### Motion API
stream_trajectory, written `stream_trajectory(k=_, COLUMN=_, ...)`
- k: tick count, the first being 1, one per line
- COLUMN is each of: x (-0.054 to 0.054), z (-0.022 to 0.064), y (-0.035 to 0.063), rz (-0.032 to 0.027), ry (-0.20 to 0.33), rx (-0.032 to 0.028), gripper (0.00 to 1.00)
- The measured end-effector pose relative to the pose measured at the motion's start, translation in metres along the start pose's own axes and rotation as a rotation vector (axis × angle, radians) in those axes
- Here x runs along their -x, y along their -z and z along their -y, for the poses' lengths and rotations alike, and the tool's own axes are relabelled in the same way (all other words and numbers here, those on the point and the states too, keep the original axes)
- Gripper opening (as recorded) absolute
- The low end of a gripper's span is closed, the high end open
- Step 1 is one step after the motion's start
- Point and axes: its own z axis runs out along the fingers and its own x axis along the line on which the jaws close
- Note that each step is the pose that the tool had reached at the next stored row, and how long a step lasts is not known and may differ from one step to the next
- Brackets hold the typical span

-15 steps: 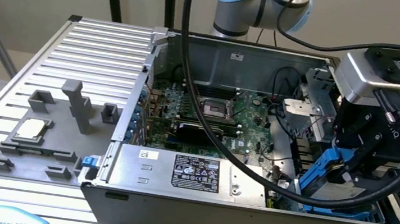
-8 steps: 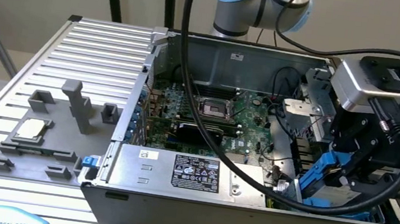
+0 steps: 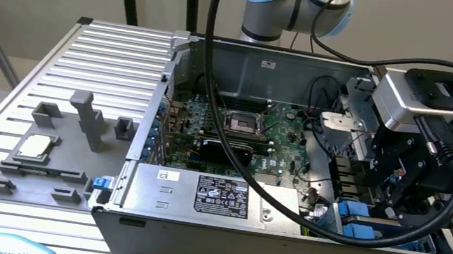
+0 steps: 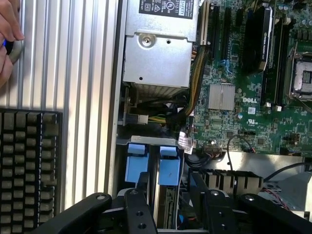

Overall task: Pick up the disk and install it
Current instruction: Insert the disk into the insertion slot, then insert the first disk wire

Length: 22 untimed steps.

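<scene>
The disk (image 4: 170, 168) stands on edge in the drive bay at the front corner of the open computer case (image 3: 197, 232); its blue carrier tab and a thin metal edge show. A second blue carrier (image 4: 136, 168) sits in the slot beside it. My gripper (image 4: 170, 184) hangs right over the bay, open, with one black finger (image 4: 143, 183) on each side of the disk's tab and small gaps between. In the exterior view my gripper (image 3: 393, 207) is low at the case's right end, above the blue carriers (image 3: 356, 210).
The grey power supply box (image 3: 218, 196) lies next to the bay, with cable bundles (image 4: 161, 117) between them. The motherboard (image 3: 235, 128) fills the case floor. A grey fixture holding a small silver chip (image 3: 37, 146) stands on the ribbed table. A person's hand (image 4: 7, 34) rests above a black grid (image 4: 27, 161).
</scene>
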Motion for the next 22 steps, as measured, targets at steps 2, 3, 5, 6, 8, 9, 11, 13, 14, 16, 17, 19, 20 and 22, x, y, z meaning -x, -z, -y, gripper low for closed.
stream_trajectory(k=2, x=0.0, z=0.0005, y=-0.0001, rz=0.0002, ry=0.0, rx=0.0, gripper=0.47)
stream_trajectory(k=3, x=0.0, z=0.001, y=0.0001, rz=0.0001, ry=0.0, rx=0.0001, gripper=0.47)
stream_trajectory(k=5, x=0.0, z=0.0029, y=0.0007, rz=0.0007, ry=0.0, rx=0.0, gripper=0.47)
stream_trajectory(k=6, x=0.0, z=0.0038, y=0.0009, rz=0.001, ry=0.0, rx=0.0, gripper=0.47)
stream_trajectory(k=8, x=0.0, z=0.0051, y=0.0011, rz=0.0014, ry=0.0, rx=0.0, gripper=0.47)
stream_trajectory(k=9, x=0.0, z=0.0058, y=0.0015, rz=0.0015, ry=0.0, rx=0.0, gripper=0.47)
stream_trajectory(k=11, x=0.0, z=0.0076, y=0.0025, rz=0.002, ry=0.0, rx=-0.0001, gripper=0.47)
stream_trajectory(k=13, x=0.0, z=0.0094, y=0.0032, rz=0.0025, ry=0.0, rx=-0.0001, gripper=0.47)
stream_trajectory(k=14, x=0.0, z=0.0104, y=0.0034, rz=0.003, ry=0.0, rx=-0.0001, gripper=0.47)
stream_trajectory(k=16, x=0.0, z=0.0122, y=0.0039, rz=0.0039, ry=0.001, rx=-0.0001, gripper=0.47)
stream_trajectory(k=17, x=0.0, z=0.0125, y=0.0039, rz=0.0041, ry=0.001, rx=-0.0001, gripper=0.47)
stream_trajectory(k=19, x=0.0, z=0.0126, y=0.0039, rz=0.0041, ry=0.001, rx=-0.0002, gripper=0.47)
stream_trajectory(k=20, x=0.0, z=0.0127, y=0.0039, rz=0.0041, ry=0.001, rx=-0.0002, gripper=0.47)
stream_trajectory(k=22, x=0.0, z=0.0127, y=0.0039, rz=0.0041, ry=0.001, rx=-0.0002, gripper=0.47)
